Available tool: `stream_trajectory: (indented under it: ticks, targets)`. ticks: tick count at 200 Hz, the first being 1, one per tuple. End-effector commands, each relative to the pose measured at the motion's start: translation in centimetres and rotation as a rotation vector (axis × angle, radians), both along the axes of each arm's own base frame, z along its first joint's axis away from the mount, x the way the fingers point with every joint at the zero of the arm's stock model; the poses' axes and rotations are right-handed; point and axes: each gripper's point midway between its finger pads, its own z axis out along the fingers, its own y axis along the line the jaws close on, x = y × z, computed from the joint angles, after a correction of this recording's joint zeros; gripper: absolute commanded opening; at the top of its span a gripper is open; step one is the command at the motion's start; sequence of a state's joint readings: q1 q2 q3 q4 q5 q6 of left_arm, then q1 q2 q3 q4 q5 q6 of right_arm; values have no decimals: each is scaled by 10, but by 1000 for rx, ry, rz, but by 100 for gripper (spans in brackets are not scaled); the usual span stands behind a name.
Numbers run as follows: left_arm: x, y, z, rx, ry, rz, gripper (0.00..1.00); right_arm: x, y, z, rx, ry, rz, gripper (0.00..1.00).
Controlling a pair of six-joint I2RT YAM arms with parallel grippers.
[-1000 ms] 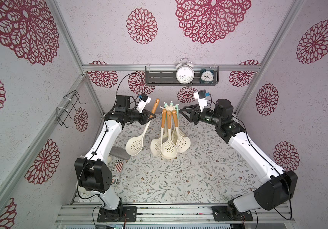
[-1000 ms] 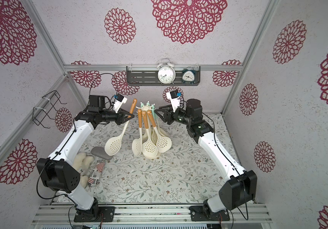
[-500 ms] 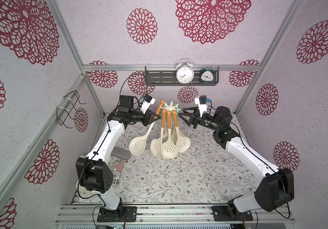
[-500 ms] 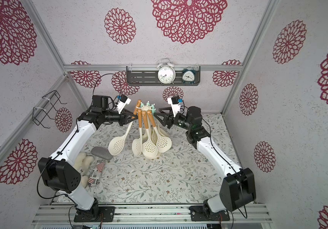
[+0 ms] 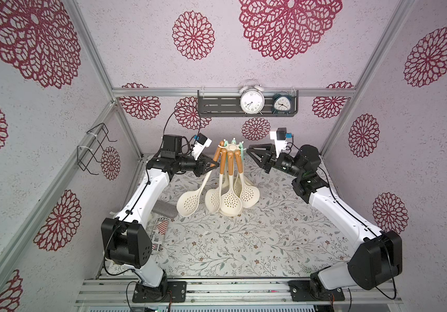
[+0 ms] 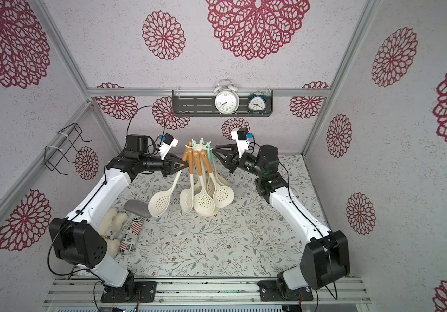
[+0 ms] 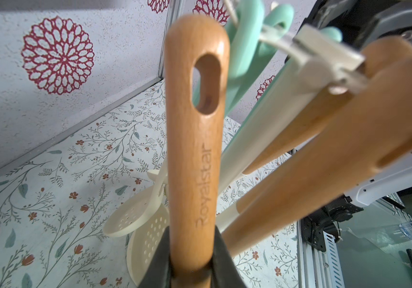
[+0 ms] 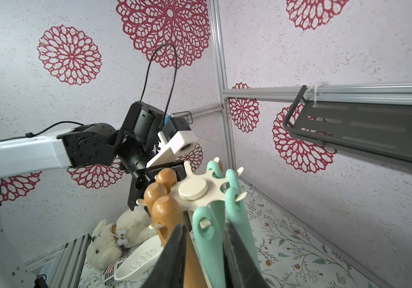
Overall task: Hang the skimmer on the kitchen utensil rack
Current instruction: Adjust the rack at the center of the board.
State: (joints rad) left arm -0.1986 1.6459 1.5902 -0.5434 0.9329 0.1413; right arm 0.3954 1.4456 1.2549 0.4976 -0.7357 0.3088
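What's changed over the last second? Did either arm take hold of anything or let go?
The left gripper, still shut on the skimmer, carried its handle in toward the crown of the kitchen utensil rack; the hole is not yet hooked. The right gripper came no closer, its jaws narrowing just short of a mint-green handle; nothing gripped. Nothing was let go. The rack and hung skimmers stayed put.

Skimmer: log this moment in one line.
left gripper: shut on skimmer | skimmer: tilted beside rack, hole unhooked | right gripper: just short of mint handle, holding nothing
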Motion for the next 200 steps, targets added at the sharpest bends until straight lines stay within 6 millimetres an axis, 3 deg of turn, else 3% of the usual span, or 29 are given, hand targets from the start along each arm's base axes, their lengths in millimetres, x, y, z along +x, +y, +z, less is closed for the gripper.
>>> stream_trajectory:
  ticks: [1,77,118,156,200]
  targets:
    - [-12,-3,37,-46,-104,-27,0,-2,-3,21,29,-46,13,23]
    - [-24,-4,31,-48,-100,-38,0,9,-2,19,38,-18,20,15]
    - [-35,-5,38,-46,-123,-36,0,14,-2,17,42,1,9,14]
    - [-45,-3,42,-51,-137,-30,0,25,-20,15,53,33,-105,16]
    - [-63,-11,36,-30,-135,-27,0,22,-29,18,52,39,-131,17]
